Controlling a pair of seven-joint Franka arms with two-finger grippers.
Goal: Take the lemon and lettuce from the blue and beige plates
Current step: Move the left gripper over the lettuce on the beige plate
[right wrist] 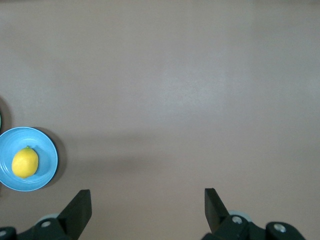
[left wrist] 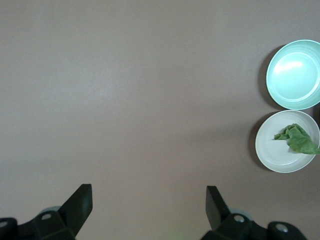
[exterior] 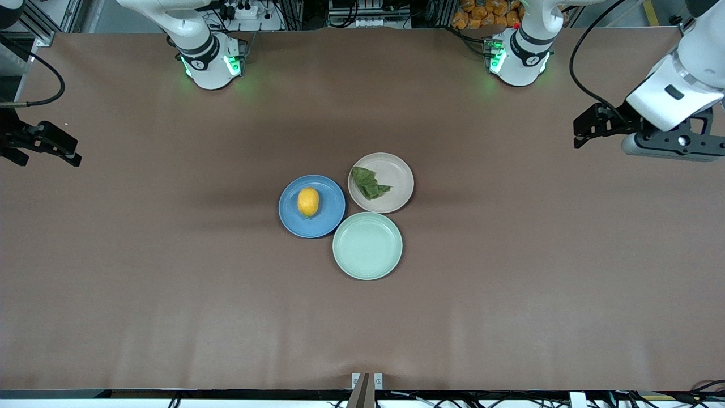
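Blue plate [exterior: 334,218] holding lemon [exterior: 308,202], lettuce [exterior: 369,183] on beige plate [exterior: 396,170]

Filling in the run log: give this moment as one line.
lemon on blue plate | lettuce on beige plate | left gripper open, moving | right gripper open, waiting

Even overhead light fell on the matte brown table [exterior: 170,283]; soft shadows edged the plates, and the glossy mint-green plate [left wrist: 294,75] showed glare.
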